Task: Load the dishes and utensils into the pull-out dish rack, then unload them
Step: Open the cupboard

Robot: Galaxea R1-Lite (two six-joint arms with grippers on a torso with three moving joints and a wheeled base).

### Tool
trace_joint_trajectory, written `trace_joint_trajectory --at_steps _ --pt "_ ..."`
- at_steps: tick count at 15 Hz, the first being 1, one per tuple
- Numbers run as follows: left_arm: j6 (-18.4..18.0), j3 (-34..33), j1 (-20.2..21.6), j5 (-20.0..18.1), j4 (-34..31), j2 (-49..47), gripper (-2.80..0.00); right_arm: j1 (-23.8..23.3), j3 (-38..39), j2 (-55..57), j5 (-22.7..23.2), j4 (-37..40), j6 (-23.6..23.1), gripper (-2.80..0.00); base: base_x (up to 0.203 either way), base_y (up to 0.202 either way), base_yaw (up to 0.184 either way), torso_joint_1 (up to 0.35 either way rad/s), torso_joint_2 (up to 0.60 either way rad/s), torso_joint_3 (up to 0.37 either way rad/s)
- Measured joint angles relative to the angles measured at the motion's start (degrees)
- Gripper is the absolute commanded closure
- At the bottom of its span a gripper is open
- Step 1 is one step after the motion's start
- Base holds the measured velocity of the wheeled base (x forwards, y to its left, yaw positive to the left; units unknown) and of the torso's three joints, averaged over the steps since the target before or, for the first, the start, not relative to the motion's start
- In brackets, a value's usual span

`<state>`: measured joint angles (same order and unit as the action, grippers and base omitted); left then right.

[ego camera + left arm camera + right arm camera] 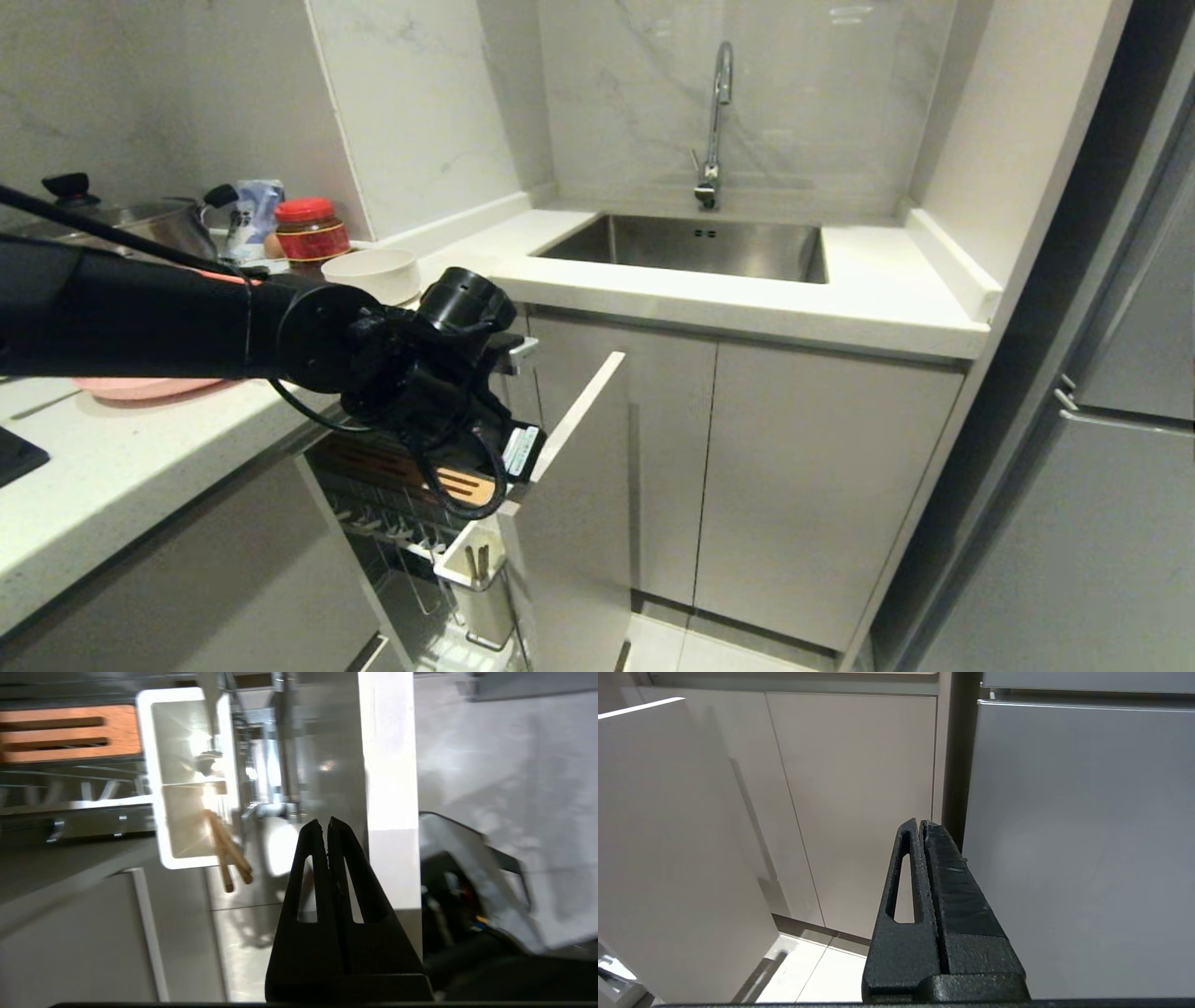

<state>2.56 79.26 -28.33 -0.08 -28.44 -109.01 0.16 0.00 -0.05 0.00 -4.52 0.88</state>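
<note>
The pull-out dish rack (392,523) stands drawn out under the counter, its white front panel (579,485) towards the sink. My left arm (411,364) reaches over it. The left gripper (325,823) is shut and empty, hanging above the floor beside the panel's top edge (387,765). The chopsticks (229,854) lean in the white caddy (187,779); a slim silver piece (210,756) that looks like the fork stands in its other compartment. The pink plate (140,385) and the bowl (372,273) sit on the counter. My right gripper (921,822) is parked shut, facing the cabinet doors.
The slotted wooden strip (462,485) lies along the rack's top. A steel pot (140,224) and a red-lidded jar (310,229) stand at the counter's back. The sink (691,245) and tap (714,121) lie to the right, a grey fridge (1120,420) beyond.
</note>
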Motion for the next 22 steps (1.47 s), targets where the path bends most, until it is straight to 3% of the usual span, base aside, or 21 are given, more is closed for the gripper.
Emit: trace_joint_trajectory --at_steps 10,18,22 --pt "7.8 0.6 -7.6 -7.5 0.2 -2.1 0.0 0.0 0.0 0.0 0.0 0.0 0.0 0.0 0.0 0.0 0.0 0.0 0.0 0.0" --pt "16.7 1.5 -11.1 -19.9 2.2 -2.5 0.0 0.0 0.0 0.0 0.0 0.0 0.0 0.0 0.0 0.0 0.0 0.0 0.0 0.0" --pt "17.4 1.5 -12.0 -22.9 2.3 -2.6 0.0 0.0 0.0 0.0 0.0 0.0 0.0 0.0 0.0 0.0 0.0 0.0 0.0 0.0"
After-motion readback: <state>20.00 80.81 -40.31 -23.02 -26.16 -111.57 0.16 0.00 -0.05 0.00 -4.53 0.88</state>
